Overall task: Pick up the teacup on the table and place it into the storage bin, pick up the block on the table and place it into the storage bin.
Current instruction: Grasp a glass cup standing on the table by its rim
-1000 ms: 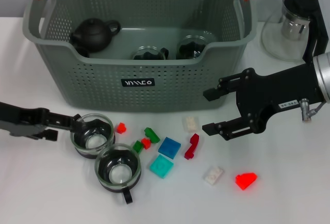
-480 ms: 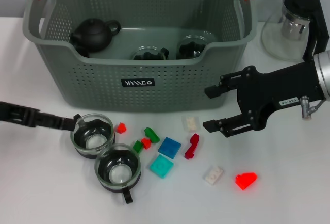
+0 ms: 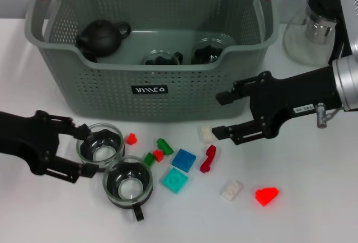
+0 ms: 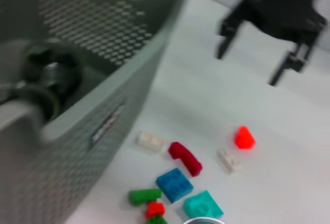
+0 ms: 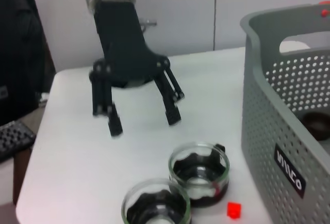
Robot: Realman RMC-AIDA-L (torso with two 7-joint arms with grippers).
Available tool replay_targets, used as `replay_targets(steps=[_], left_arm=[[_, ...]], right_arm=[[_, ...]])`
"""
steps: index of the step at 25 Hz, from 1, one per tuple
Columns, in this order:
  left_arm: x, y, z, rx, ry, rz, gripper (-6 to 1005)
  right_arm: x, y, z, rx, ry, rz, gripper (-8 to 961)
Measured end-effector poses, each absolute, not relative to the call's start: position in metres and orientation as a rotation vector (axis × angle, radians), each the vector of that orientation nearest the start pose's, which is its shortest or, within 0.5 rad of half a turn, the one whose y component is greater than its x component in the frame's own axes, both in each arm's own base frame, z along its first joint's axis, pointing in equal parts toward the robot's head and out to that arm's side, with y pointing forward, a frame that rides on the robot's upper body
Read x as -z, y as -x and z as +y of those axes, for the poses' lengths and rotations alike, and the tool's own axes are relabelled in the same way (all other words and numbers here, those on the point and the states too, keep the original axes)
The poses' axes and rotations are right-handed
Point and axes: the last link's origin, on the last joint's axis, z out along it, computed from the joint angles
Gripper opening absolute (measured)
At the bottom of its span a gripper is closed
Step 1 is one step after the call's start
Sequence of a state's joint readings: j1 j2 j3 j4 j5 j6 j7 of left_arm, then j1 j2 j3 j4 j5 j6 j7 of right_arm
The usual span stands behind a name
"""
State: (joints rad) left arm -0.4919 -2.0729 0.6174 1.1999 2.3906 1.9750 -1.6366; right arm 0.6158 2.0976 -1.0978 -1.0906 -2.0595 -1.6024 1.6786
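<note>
Two glass teacups stand on the table in front of the storage bin (image 3: pixel 72 94): one (image 3: pixel 100 144) nearer the bin, the other (image 3: pixel 128 184) just in front of it. My left gripper (image 3: pixel 89 151) is open, its fingers flanking the left side of the nearer teacup. Several small blocks lie scattered to the right, among them a blue one (image 3: pixel 183 159), a teal one (image 3: pixel 175 180) and a dark red one (image 3: pixel 208 158). My right gripper (image 3: pixel 221 115) hangs open above a white block (image 3: pixel 207 134). The right wrist view shows the left gripper (image 5: pixel 143 123) behind both teacups (image 5: pixel 198 170).
Inside the bin lie a black teapot (image 3: pixel 100 37) and two glass cups (image 3: pixel 162 58). A glass teapot (image 3: pixel 316 30) stands at the back right. A bright red block (image 3: pixel 267 196) and a white block (image 3: pixel 231 189) lie at the front right.
The left gripper has turned at the wrist and now spreads its fingers wide beside the nearer teacup. The right gripper has drifted left toward the white block.
</note>
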Motion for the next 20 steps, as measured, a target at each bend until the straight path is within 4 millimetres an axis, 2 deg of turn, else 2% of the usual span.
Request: replay_targets(steps=[4,9,20], left_arm=[[-0.070,0.254,0.301,-0.006,2.985,-0.397,871],[-0.063,0.248,0.312,-0.199,2.979,-0.225,870],[-0.041,0.246,0.322,-0.465,2.973,-0.075,869]], right_arm=[[0.010,-0.161,0.350,-0.360,3.043,0.251,757],[0.014,-0.165,0.350,-0.345,3.057,0.276,756],[0.016,-0.167,0.350,-0.341,3.058,0.316,757]])
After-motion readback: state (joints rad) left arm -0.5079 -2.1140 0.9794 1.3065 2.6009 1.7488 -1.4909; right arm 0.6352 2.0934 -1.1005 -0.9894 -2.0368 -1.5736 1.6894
